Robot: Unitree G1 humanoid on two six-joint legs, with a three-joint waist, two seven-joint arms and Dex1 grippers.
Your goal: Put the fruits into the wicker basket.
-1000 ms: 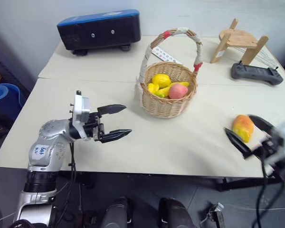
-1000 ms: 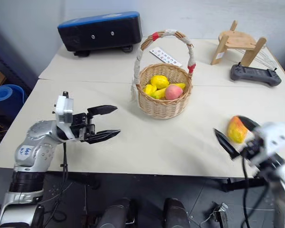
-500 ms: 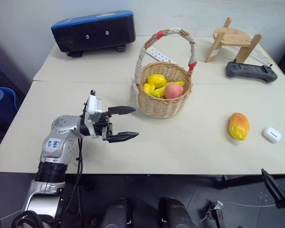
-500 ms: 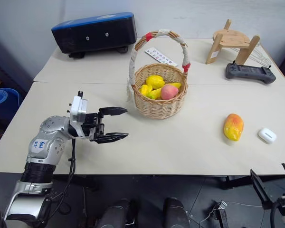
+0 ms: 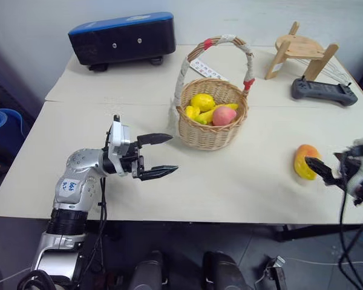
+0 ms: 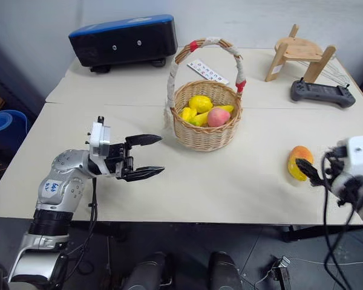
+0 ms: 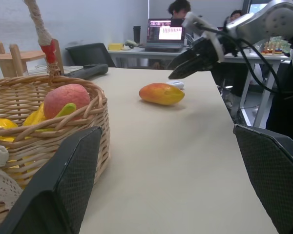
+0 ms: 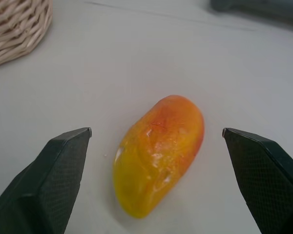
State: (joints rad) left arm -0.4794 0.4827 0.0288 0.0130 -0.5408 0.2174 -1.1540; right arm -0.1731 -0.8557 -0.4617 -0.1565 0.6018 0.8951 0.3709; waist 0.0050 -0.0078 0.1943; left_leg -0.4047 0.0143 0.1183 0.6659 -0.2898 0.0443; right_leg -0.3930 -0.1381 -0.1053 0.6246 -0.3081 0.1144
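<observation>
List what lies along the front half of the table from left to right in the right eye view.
Open left gripper with two black fingers → round tan woven wicker basket holding yellow fruits and a pink-red peach → oval orange-yellow mango lying on the table → open right gripper just beside the mango.

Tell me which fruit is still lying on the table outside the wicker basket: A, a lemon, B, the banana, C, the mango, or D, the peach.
C: the mango lies on the bare table in front of the open right tool, while the peach, banana and lemons sit inside the wicker basket.
</observation>
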